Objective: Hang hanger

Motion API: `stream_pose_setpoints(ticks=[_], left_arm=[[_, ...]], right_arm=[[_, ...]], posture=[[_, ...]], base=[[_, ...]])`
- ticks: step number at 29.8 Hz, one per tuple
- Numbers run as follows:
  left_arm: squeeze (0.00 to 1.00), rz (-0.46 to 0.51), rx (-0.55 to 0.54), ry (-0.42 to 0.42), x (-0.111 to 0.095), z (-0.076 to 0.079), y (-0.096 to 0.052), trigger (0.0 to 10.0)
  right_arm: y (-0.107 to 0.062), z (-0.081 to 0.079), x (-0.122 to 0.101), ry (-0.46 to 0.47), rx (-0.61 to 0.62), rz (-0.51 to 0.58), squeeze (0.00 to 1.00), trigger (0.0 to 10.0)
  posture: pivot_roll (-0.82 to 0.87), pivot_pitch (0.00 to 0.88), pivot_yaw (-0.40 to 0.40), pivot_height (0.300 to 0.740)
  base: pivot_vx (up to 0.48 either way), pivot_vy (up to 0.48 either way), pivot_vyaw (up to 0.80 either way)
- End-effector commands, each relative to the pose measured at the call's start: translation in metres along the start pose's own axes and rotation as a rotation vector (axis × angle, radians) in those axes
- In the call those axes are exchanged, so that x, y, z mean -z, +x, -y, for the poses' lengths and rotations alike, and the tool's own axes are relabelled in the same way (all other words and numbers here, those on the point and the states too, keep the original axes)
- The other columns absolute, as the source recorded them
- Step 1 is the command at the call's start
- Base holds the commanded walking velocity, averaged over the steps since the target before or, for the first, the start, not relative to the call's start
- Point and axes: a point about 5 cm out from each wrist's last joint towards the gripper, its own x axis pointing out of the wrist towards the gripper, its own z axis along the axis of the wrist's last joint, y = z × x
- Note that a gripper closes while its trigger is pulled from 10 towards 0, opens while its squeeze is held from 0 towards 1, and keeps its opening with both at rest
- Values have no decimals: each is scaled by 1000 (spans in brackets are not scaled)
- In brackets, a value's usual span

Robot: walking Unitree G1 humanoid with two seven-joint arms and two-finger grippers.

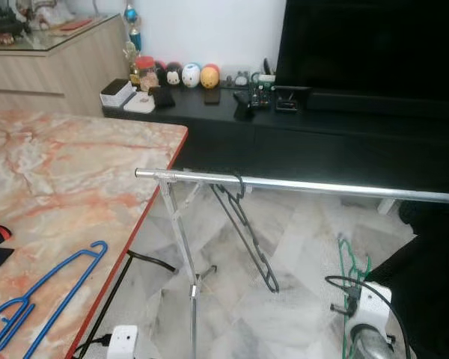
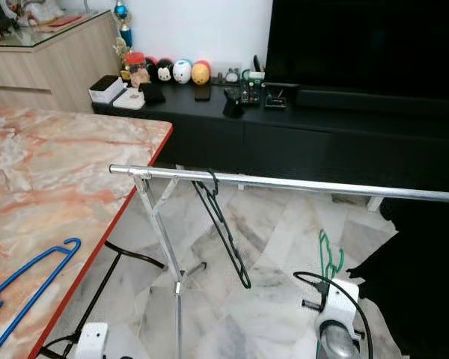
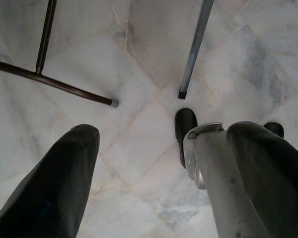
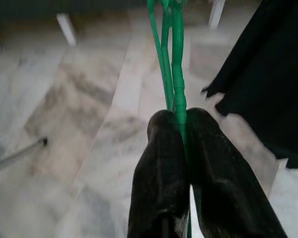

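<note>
On a marble-topped table [image 1: 75, 172] at the robot's left, a blue hanger [image 1: 41, 299] lay flat near the red edge. The left gripper [image 3: 154, 163] hung low over the tiled floor [image 1: 299, 239], its two black fingers [image 3: 54, 183] spread apart and holding nothing, with the feet of a stand in sight beneath it. Ahead, a silver rail [image 1: 299, 185] ran level across the scene on a folding stand [image 1: 181, 239], and a black hanger [image 1: 247, 232] already hung from it by its hook, tilted down toward the floor. Low at the right, well below the rail, the right gripper [image 4: 185, 148] held a green hanger [image 4: 175, 59], its fingers pressed together on the thin wire, the hook [image 1: 352, 258] pointing upward beside a dark cloth [image 4: 268, 74].

Judged from this, the carry was the step in hand: the green hanger was gripped but not yet on the rail. The next move called for lifting the right arm until the hook cleared the rail, to the right of the black hanger, then lowering it over the bar before the fingers let go.
</note>
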Motion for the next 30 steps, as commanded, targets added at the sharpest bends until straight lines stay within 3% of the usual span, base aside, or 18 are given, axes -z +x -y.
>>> stream_pose_setpoints(ticks=[1, 9, 20, 30], left_arm=[[0, -18, -9, 6, 6, -3, -1, 10000], [0, -25, -9, 13, 9, -3, -2, 10000], [0, -24, -6, 23, 8, -3, -1, 10000], [0, -27, 4, 23, 8, 0, -1, 10000]], right_arm=[[3, -8, -19, -29, -13, 113, 0, 10000], [-4, -24, -30, -89, -51, 262, 0, 10000], [4, -35, -75, -58, -84, 425, 0, 10000], [11, -39, -95, -20, -110, 438, 0, 10000]], posture=[[21, 0, 29, 740], [31, 0, 19, 740], [27, 0, 22, 740], [31, 0, 23, 740]], base=[[0, 0, 0], [0, 0, 0], [0, 0, 0], [0, 0, 0]])
